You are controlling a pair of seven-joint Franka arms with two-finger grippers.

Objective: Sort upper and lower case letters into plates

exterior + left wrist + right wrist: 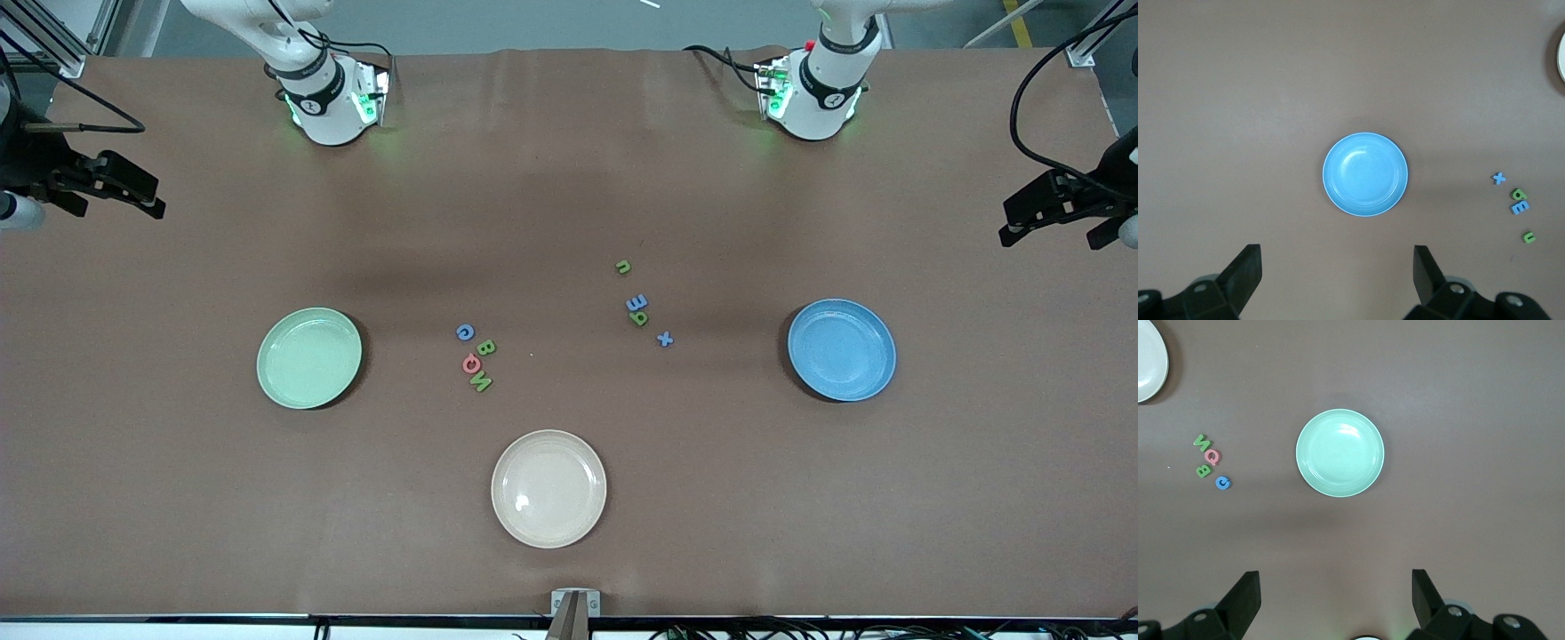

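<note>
Over the blue plate [1365, 175] hangs the left hand [1337, 270], fingers apart; over the mint plate [1340, 453], the right hand [1336, 595], likewise. Capitals [475, 356] lie beside mint, small letters [638, 307] nearer blue.

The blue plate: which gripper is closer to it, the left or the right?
Left. The left gripper hangs open above the blue plate. The right gripper hangs open above the green plate, toward the right arm's end of the table.

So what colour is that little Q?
The Q is red; the right wrist view shows it best.
</note>
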